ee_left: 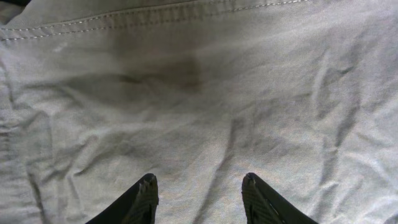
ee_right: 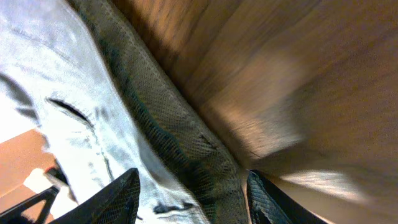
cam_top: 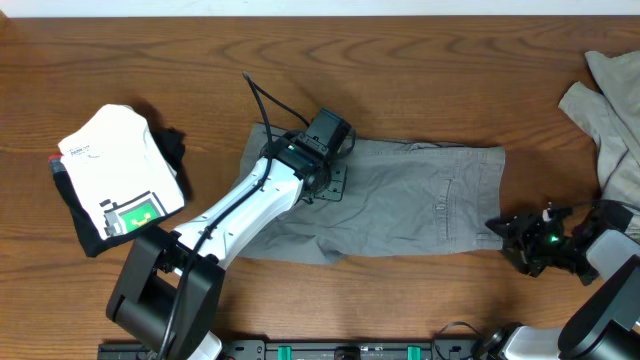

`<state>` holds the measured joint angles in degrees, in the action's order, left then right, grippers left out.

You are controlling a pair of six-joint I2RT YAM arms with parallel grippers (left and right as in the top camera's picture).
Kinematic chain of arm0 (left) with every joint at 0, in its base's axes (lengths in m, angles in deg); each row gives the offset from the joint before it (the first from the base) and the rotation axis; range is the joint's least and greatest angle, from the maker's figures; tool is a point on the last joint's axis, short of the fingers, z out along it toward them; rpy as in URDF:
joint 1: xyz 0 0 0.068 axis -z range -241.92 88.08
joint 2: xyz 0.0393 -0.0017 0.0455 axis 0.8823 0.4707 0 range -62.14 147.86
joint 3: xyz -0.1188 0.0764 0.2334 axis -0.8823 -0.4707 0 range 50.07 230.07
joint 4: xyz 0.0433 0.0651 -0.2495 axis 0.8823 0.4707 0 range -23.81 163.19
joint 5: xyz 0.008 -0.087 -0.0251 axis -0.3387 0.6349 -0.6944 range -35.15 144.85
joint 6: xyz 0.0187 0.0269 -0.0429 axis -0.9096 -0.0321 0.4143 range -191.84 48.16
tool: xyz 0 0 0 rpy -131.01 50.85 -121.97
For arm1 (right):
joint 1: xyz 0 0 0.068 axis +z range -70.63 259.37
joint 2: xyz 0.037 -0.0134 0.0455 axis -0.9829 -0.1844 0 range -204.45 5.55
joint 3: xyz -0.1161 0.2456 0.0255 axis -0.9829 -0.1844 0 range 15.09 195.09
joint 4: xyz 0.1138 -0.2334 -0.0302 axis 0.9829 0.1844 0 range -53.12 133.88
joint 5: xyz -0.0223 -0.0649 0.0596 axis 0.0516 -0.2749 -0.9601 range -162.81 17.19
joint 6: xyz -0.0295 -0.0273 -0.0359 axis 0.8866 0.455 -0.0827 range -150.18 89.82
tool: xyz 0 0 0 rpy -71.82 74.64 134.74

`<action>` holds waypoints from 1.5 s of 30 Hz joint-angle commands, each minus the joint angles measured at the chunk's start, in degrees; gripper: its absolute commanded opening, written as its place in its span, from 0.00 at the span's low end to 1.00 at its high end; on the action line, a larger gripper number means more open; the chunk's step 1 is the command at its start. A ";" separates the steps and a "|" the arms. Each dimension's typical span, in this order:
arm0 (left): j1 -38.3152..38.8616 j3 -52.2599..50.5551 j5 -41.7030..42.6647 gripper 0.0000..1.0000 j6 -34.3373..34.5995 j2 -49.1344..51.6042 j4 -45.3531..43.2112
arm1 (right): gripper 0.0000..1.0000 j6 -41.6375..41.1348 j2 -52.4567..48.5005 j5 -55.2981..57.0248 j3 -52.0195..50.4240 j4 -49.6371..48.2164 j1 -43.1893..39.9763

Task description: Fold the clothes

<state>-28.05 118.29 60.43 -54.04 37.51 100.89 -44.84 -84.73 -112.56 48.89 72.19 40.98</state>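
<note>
the counter (cam_top: 120,50) is warm brown wood with a strong grain, and it fills most of the overhead view, with only a pale strip beyond it showing along the top. the grey shorts (cam_top: 420,195) lie spread flat at the centre, long side running from 9 to 3 o'clock. the cloth is lightly creased, with a stitched pocket seam toward the 3 o'clock end.

the left gripper (cam_top: 322,185) hangs over the 9 o'clock part of the shorts. in its wrist view the left gripper (ee_left: 199,183) has its two dark fingers spread apart above wrinkled grey cloth, with nothing held between them, and a stitched seam runs across the top.

the right gripper (cam_top: 508,235) sits at the shorts' 3 o'clock edge, toward 4 o'clock on the counter. its wrist view shows the right gripper (ee_right: 193,183) spread wide, with the thick folded edge of the shorts running down between the fingers and bare wood beside it. i cannot tell whether either finger touches the cloth.

at 9 o'clock rests a folded pile (cam_top: 115,175), a white garment with a green print on top of black cloth. a loose khaki garment (cam_top: 610,110) lies crumpled at 2 o'clock, running off the edge.
</note>
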 commanded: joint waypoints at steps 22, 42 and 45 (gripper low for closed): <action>-0.02 0.11 -1.09 0.47 -0.13 0.39 0.13 | 0.46 -2.05 -5.46 8.24 -9.22 -27.50 0.96; -0.02 0.09 -0.02 0.47 0.11 0.39 3.48 | 0.01 2.32 -5.33 -0.22 -9.01 -37.75 0.96; -0.02 0.09 3.37 0.47 0.15 0.39 7.23 | 0.01 2.29 -4.17 -0.24 -8.63 -37.51 0.96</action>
<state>-28.05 118.27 61.11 -54.02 37.51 106.31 -44.59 -88.36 -117.19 41.09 34.18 41.81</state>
